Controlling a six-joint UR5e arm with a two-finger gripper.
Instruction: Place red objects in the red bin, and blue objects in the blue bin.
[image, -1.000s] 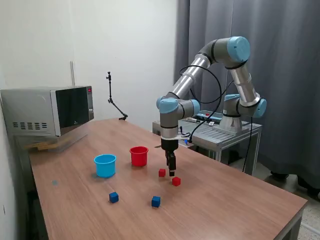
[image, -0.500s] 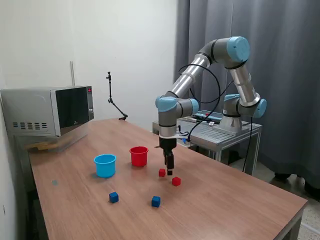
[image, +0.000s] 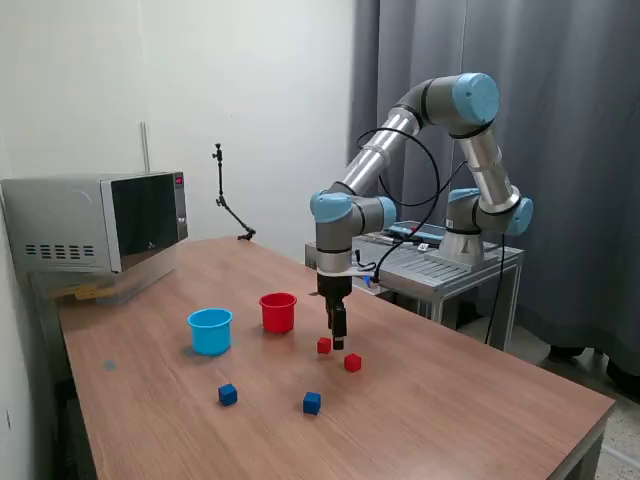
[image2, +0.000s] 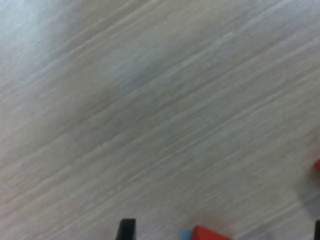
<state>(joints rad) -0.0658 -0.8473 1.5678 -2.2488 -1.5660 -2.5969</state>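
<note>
Red cubes: one (image: 324, 345) sits on the table (image: 450, 410) just beside the gripper (image: 338, 343); the other (image: 352, 363) lies near it, toward the table's front edge. The gripper points down over the table; its fingers stand wide apart and hold nothing. The red cup (image: 278, 312) stands behind the first cube, the blue cup (image: 210, 331) to the left of it. Two blue cubes (image: 228, 395) (image: 312, 403) lie nearer the front edge, with bare wood around each.
</note>
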